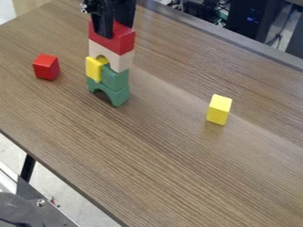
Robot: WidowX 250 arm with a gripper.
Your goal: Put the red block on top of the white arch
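Two red pieces: one red block point(119, 42) on top of the white arch point(111, 55), one red cube point(46, 67) on the table point(160, 146), left side. One white arch. Green: one green arch point(118, 96) at the stack's base, one green block point(116, 78) above it. One loose yellow block point(219, 110), right; yellow piece point(93, 69) in the stack, one or two, can't tell. Task block: plain red, rectangular, longer than the cube, flat faces. One gripper point(115, 30), closed around it.
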